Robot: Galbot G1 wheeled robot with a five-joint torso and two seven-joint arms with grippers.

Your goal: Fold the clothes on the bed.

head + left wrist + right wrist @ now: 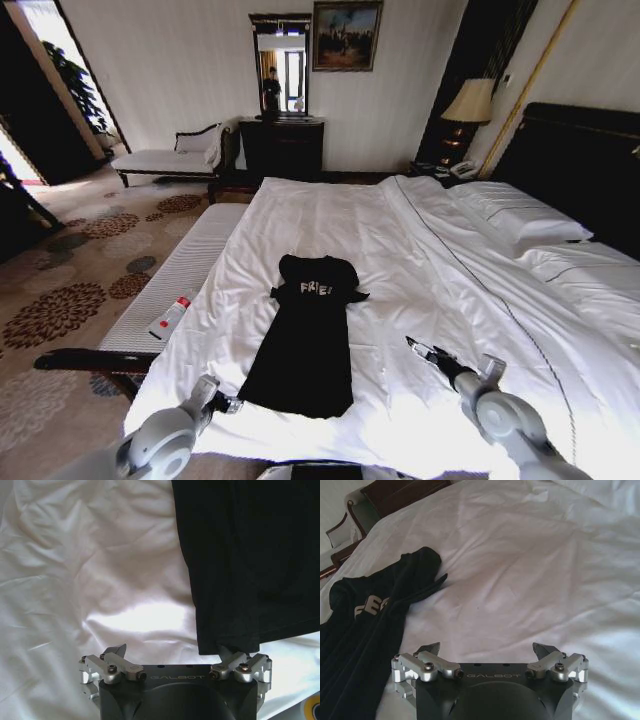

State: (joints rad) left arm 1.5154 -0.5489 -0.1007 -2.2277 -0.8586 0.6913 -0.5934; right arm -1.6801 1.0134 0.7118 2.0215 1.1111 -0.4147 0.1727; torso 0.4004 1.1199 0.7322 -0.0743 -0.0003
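"FRIE!" on black clothes, "GALBOT" on both gripper housings

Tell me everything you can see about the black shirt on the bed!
The black shirt is soft, dark fabric with short sleeves and white letters on its chest. It lies flat and long on the white bed, folded narrow, its hem toward the robot. The left gripper is open at the hem's corner, one fingertip just under the edge. The right gripper is open over bare sheet beside it, not touching.
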